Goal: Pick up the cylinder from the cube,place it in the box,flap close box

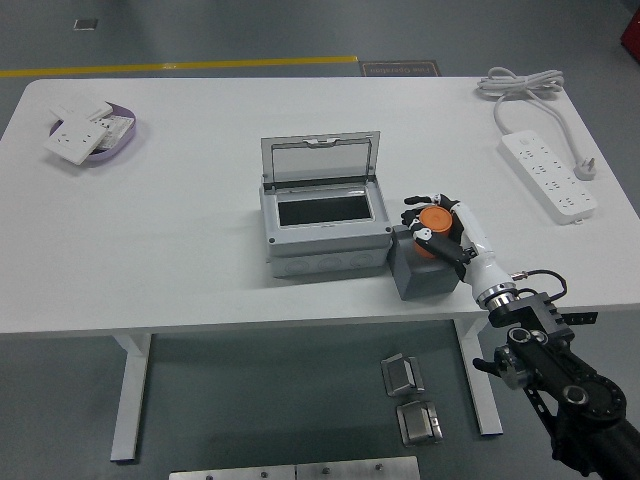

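Here the right robot hand [440,226] grips the orange cylinder [435,220] atop the grey cube [422,275].

Near the white table's [150,270] front edge, a grey box [325,235] stands with its lid raised. Just right of it, the right hand [442,232] curls around an orange cylinder [434,219], seemingly touching the grey cube [420,275] beneath.

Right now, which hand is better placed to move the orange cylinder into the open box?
The right hand: its fingers already wrap the orange cylinder on the grey cube, right beside the open box. The left hand isn't in view.
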